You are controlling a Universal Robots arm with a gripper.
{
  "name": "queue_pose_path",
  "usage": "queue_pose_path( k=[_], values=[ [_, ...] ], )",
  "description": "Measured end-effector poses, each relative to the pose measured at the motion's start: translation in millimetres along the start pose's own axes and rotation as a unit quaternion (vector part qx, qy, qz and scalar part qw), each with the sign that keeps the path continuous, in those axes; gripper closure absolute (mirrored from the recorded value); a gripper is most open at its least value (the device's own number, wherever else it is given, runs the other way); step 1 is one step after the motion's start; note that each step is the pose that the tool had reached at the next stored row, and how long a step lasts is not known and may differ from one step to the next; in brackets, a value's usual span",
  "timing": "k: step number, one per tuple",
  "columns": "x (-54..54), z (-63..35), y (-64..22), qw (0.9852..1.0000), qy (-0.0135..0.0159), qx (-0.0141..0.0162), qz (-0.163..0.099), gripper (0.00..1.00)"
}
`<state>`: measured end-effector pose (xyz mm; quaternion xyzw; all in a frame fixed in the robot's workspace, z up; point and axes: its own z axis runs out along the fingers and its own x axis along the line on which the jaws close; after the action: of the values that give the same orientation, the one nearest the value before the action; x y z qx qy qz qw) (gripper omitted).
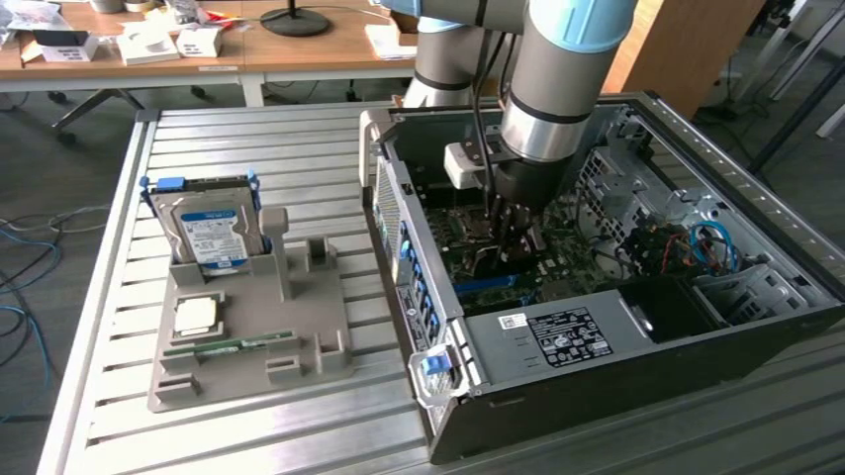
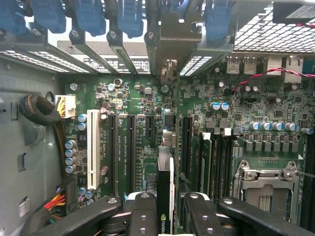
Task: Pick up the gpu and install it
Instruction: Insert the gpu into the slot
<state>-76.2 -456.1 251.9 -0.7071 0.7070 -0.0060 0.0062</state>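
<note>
My gripper (image 1: 509, 230) reaches down into the open computer case (image 1: 620, 346), over the green motherboard (image 2: 142, 93). Its black fingers (image 2: 142, 216) are shut on the gpu (image 2: 165, 167), which the wrist view shows edge-on as a thin card with a green logo between the pads. The card's silver end bracket (image 2: 170, 69) points toward the rear slot covers. The gpu hangs upright over the long black expansion slots (image 2: 132, 147), between two of them; whether it touches a slot I cannot tell.
Left of the case, a grey holder (image 1: 251, 361) on the slatted metal table (image 1: 264, 139) carries a silver hard drive with a blue label (image 1: 209, 236), a square chip (image 1: 198, 315) and a narrow memory stick (image 1: 235, 345). Inside are a white slot (image 2: 93, 147), cable bundles (image 2: 42, 110) and a processor socket (image 2: 266, 182).
</note>
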Motion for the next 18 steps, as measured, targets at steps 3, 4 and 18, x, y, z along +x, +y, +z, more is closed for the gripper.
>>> queue_pose_path(
  k=[3,4,18],
  values=[
    [-0.1,1.0,0.0,1.0,-0.0003,0.0001,0.0,0.74],
    [0.0,1.0,0.0,1.0,0.0,0.0,0.0,0.74],
    [0.2,5.0,0.1,1.0,0.0,0.0,0.0,0.74]
  ],
)
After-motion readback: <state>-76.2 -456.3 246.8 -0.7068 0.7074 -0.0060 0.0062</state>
